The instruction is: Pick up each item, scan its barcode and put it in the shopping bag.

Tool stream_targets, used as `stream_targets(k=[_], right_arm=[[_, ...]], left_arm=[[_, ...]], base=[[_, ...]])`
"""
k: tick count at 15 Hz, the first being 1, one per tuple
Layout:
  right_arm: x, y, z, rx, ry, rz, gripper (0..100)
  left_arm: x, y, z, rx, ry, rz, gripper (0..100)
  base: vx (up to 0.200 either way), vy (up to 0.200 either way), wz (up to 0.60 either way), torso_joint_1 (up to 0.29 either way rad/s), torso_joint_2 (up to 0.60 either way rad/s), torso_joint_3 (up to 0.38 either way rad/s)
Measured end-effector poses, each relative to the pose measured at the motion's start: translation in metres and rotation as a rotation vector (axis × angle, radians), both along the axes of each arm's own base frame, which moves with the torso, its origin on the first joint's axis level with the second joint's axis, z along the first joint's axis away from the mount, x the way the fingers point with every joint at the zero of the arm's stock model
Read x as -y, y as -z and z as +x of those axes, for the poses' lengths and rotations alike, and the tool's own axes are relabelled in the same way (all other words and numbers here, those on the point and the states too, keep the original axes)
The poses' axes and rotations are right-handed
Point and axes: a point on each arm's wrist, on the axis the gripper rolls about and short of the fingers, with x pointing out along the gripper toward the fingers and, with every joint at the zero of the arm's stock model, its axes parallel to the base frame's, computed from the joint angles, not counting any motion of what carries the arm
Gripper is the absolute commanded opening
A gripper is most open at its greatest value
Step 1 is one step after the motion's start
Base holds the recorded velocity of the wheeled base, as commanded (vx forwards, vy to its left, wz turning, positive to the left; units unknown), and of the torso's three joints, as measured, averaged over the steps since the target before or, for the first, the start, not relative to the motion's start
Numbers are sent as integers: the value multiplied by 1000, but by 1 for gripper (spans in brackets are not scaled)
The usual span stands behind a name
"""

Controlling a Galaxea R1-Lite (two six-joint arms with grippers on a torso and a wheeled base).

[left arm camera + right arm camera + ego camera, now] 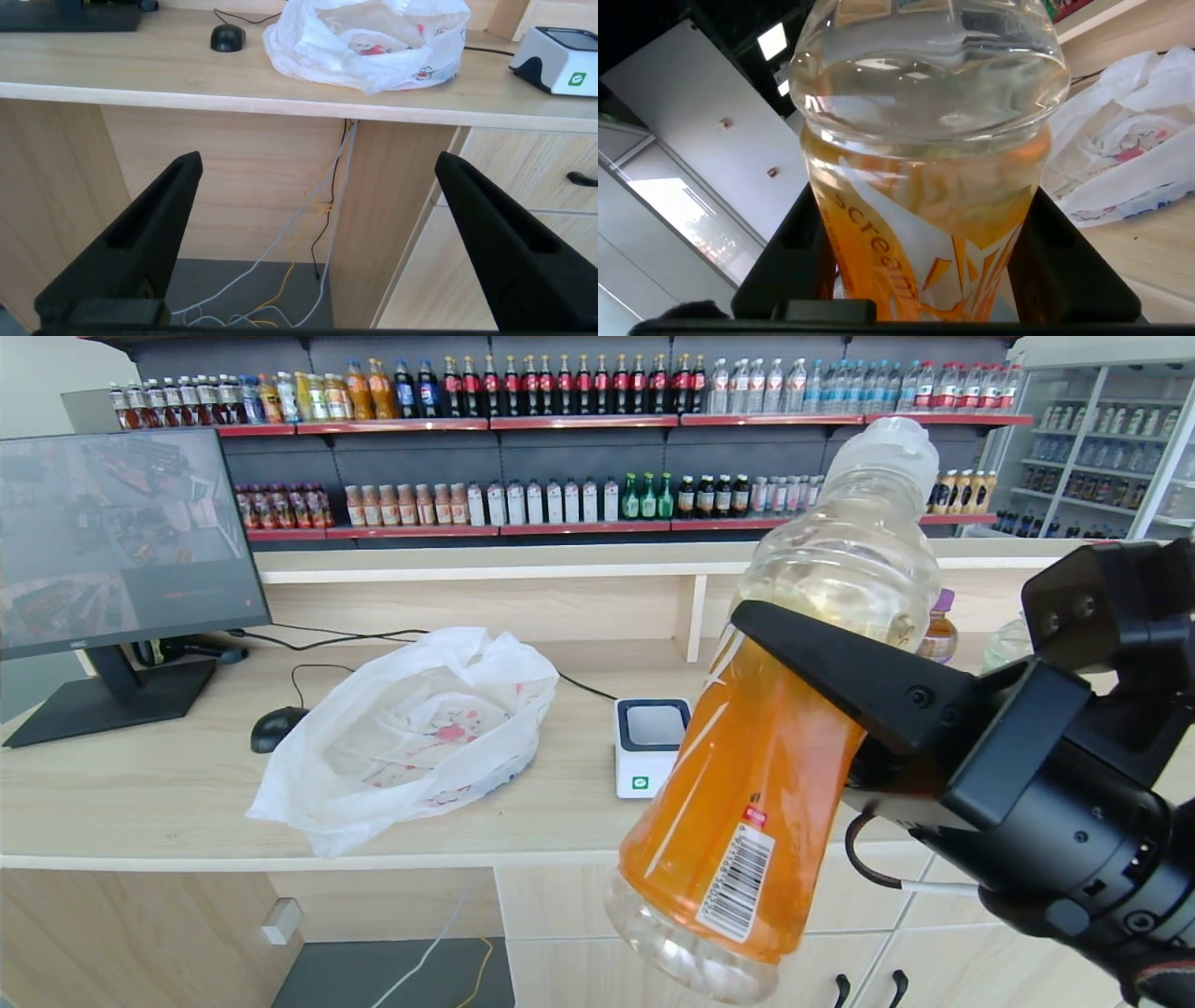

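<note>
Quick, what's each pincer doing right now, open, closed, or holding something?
Left pincer: open, holding nothing.
Right pincer: closed on the orange drink bottle.

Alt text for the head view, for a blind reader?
The right gripper holds an orange drink bottle tilted in the foreground, barcode facing the camera. Behind it on the wooden counter sit a white scanner, an open white shopping bag, a mouse and a monitor; drink shelves line the back wall.
</note>
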Motion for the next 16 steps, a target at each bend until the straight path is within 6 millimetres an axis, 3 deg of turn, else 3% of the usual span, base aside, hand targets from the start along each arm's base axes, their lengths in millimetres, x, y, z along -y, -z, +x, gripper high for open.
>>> stream_targets(k=[6,12,16], right_arm=[[5,8,9,35,76,-70,0],[21,39,32,131,295,-336,0],[37,47,49,232,426,-505,0]], left_arm=[[0,0,0,0,0,0,100],[0,0,0,0,0,-1,100],[0,0,0,0,0,0,100]], base=[[0,0,0,0,0,0],[0,0,0,0,0,0],[0,0,0,0,0,0]])
